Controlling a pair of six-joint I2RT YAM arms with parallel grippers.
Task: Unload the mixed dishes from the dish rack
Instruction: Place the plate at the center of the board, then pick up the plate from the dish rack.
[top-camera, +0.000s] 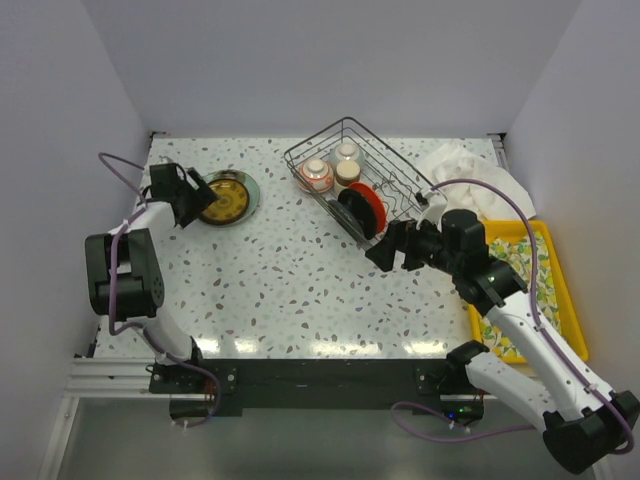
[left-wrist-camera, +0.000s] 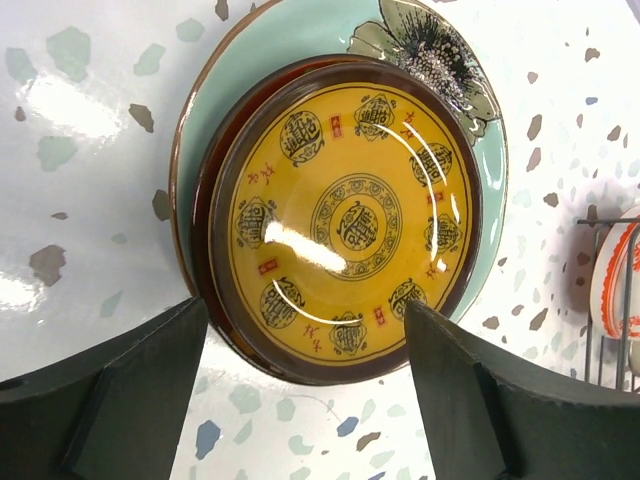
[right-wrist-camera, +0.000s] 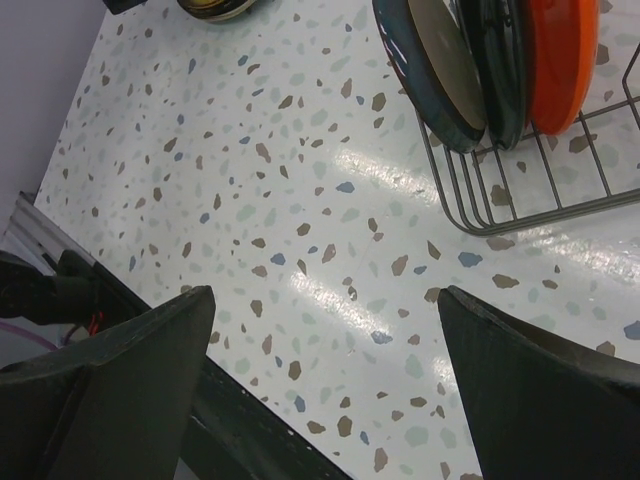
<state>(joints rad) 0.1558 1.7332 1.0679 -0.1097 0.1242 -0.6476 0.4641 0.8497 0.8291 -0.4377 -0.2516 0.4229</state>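
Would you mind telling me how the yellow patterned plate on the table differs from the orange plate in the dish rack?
The yellow plate lies flat on top of a teal plate; the orange plate stands on edge in the dish rack. The yellow plate carries dark medallion motifs and a brown rim; the orange plate looks plain. Both are round plates.
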